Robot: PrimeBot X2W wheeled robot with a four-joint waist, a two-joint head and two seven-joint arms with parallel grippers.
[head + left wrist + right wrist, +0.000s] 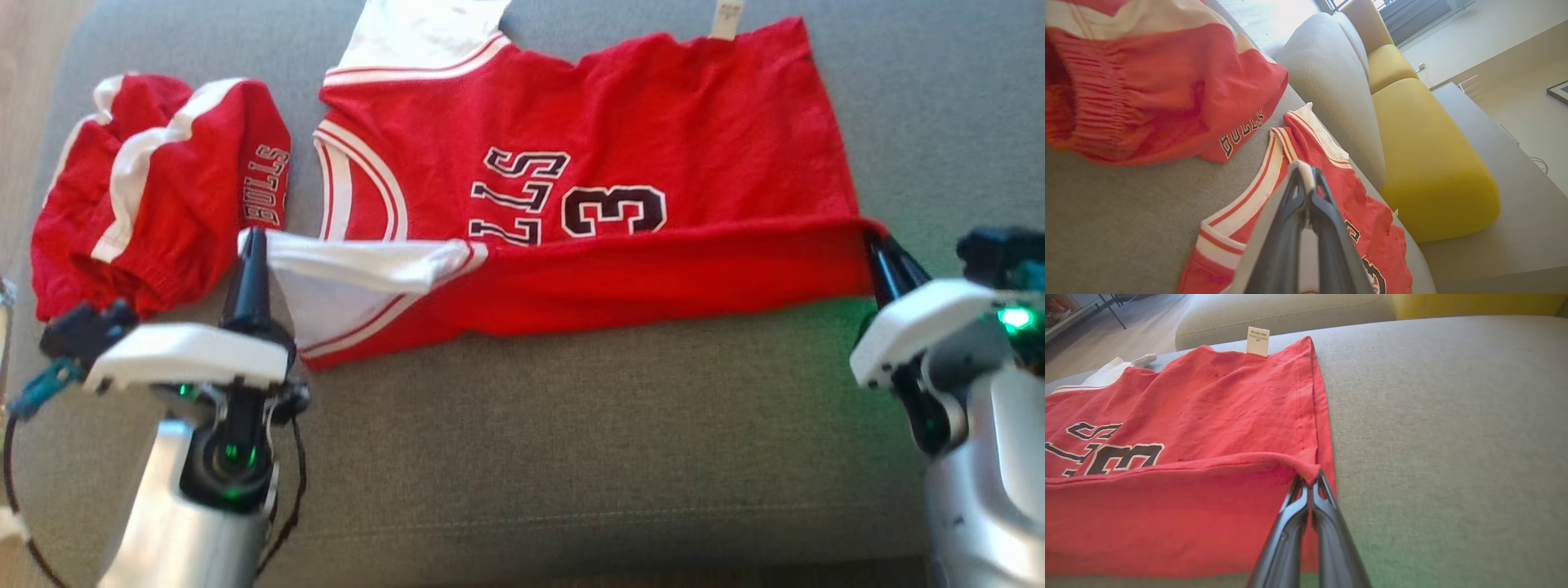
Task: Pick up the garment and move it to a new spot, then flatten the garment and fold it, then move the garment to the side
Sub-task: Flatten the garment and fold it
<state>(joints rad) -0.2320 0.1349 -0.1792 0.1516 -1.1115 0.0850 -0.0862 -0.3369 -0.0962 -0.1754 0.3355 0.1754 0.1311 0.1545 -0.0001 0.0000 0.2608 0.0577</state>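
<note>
The garment (604, 139) is a red basketball jersey with white trim and a dark "3", spread sideways on the grey cushion. Its near long edge is lifted and partly turned over toward the far side. My left gripper (251, 238) is shut on the white sleeve end of that edge; in the left wrist view the fingertips (1306, 173) pinch white cloth. At the hem corner my right gripper (873, 238) is shut on the red fabric, and the right wrist view shows the garment (1180, 428) folding over right at the fingertips (1310, 482).
A bunched pair of red shorts (155, 188) with white stripes lies on the cushion left of the jersey, close to my left gripper. Grey sofa seat (588, 441) extends toward me. Behind stand a grey backrest (1327, 77) and a yellow cushion (1429, 159).
</note>
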